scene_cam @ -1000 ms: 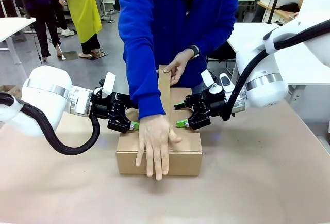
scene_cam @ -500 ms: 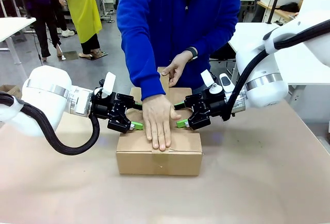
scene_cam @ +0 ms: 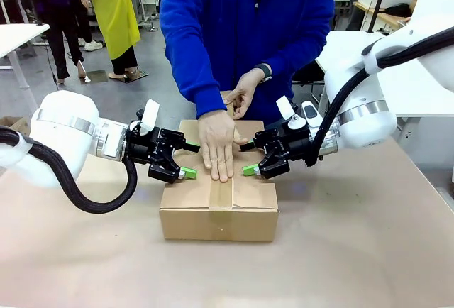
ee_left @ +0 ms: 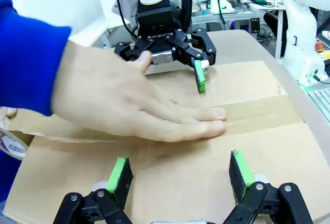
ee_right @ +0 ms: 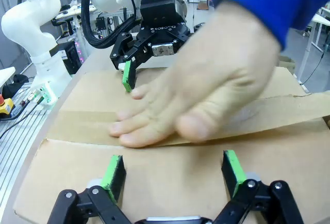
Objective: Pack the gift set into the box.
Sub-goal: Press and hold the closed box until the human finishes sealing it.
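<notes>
The box (scene_cam: 218, 205) is sitting closed mid-table; a person's hand (scene_cam: 216, 143) is smoothing tape (scene_cam: 220, 205) along its top seam. Left gripper (scene_cam: 179, 160) and right gripper (scene_cam: 250, 157) are resting spread wide, empty, pressing the flaps either side. Best holding flaps flat, motionless.

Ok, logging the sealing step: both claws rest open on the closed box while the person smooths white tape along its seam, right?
Not quite: the tape is brown, as the front view shows. The rest holds: left claw and right claw open on the closed box, the person's hand smoothing the seam.
</notes>
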Motion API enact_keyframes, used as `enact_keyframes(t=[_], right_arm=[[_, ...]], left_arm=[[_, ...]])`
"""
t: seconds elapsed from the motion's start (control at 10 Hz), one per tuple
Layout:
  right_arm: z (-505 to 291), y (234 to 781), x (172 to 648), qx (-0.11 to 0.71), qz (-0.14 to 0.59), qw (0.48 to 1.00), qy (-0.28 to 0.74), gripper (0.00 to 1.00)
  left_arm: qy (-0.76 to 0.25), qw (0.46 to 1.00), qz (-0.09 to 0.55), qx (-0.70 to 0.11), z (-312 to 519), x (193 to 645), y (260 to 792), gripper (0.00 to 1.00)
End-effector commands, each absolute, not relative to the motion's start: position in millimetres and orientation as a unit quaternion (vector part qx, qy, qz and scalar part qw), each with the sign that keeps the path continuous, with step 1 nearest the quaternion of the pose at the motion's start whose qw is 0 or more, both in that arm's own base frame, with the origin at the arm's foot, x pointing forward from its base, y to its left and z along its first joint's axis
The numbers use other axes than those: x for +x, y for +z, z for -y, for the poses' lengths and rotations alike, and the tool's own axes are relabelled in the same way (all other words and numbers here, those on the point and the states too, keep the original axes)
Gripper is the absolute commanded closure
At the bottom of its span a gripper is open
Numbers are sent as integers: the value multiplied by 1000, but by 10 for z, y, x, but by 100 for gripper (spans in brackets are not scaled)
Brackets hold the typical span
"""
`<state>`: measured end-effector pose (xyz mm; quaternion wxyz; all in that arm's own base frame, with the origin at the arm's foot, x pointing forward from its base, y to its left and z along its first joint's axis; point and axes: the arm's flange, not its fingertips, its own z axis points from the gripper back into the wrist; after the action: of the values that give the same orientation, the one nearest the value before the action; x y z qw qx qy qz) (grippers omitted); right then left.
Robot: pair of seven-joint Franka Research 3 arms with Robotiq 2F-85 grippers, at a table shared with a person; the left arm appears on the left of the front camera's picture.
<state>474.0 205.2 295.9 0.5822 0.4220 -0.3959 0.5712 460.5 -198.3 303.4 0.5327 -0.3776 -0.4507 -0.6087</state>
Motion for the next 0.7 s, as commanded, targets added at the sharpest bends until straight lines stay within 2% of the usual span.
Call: enact_keyframes(t=[0.0, 0.6], right_arm=[[-2055, 2934, 4733, 416, 401, 577, 577, 0], [-2055, 2934, 4733, 416, 401, 577, 577, 0]], left_arm=[[-607, 536, 451, -375, 1976, 4591, 3016, 2], [-607, 536, 451, -375, 1976, 4591, 3016, 2]])
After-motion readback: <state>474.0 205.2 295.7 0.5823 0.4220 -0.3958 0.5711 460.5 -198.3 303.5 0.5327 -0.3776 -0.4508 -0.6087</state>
